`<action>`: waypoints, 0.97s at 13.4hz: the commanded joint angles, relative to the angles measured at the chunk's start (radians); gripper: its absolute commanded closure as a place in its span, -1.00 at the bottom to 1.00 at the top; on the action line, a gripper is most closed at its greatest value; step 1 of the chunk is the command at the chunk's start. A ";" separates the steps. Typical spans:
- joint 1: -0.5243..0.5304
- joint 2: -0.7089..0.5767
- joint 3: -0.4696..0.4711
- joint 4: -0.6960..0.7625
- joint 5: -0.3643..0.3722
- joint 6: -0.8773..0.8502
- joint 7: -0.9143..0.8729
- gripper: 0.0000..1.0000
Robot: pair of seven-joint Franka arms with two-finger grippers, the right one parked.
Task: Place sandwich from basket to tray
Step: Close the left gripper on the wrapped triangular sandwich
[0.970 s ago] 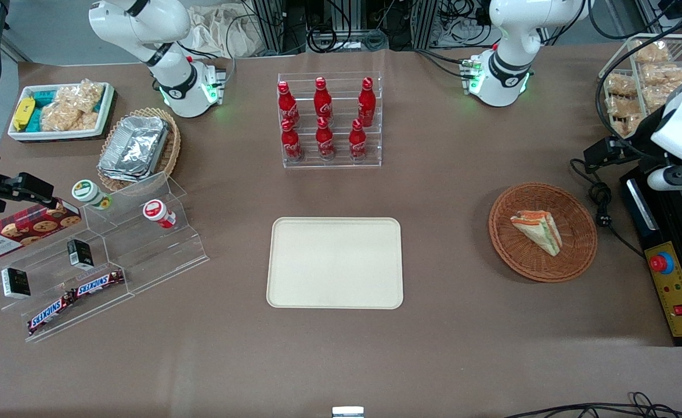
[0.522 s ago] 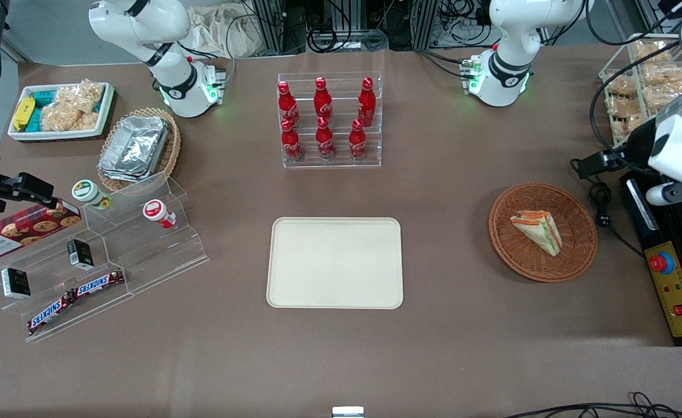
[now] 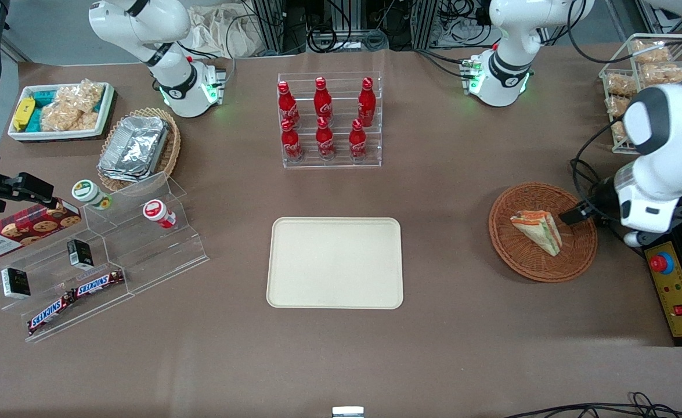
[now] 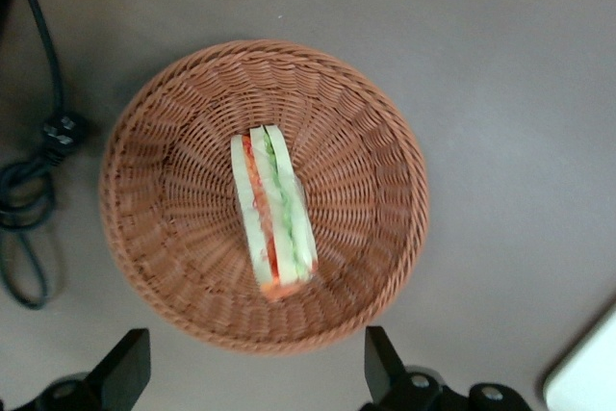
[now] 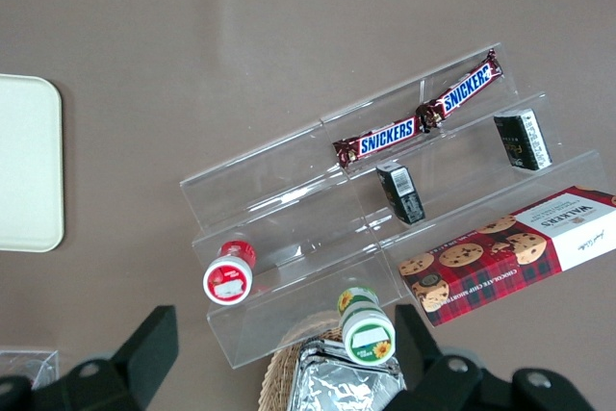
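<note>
The sandwich (image 3: 537, 231) is a pale wedge with orange and green filling, lying in the round reddish-brown wicker basket (image 3: 509, 249) toward the working arm's end of the table. The cream tray (image 3: 335, 262) lies flat at the table's middle with nothing on it. My left gripper (image 3: 576, 215) hangs above the basket's rim, on the side toward the working arm's end, beside the sandwich. In the left wrist view its fingers (image 4: 130, 372) stand wide apart and hold nothing, with the sandwich (image 4: 272, 209) and basket (image 4: 173, 238) below.
A black cable and plug (image 3: 599, 203) lie beside the basket, and a control box with a red button (image 3: 660, 263) sits nearer the table's end. An acrylic rack of red bottles (image 3: 329, 119) stands farther from the camera than the tray. Snack shelves (image 3: 103, 255) stand toward the parked arm's end.
My left arm has swung in from the table's end toward the basket. The gripper now hangs over the basket's rim. The sandwich, basket and tray have not moved.
</note>
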 commanded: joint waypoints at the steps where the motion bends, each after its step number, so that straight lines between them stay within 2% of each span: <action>1: -0.002 0.114 -0.001 -0.004 -0.009 0.098 -0.147 -0.99; 5: -0.006 0.168 -0.003 -0.102 -0.006 0.280 -0.201 -0.99; 6: -0.006 0.178 -0.003 -0.130 -0.006 0.322 -0.201 -0.91; 9: -0.010 0.222 -0.003 -0.128 -0.003 0.362 -0.195 0.99; 11: -0.008 0.230 -0.003 -0.124 -0.002 0.362 -0.184 1.00; 13: -0.008 0.178 -0.003 -0.110 0.001 0.318 -0.162 1.00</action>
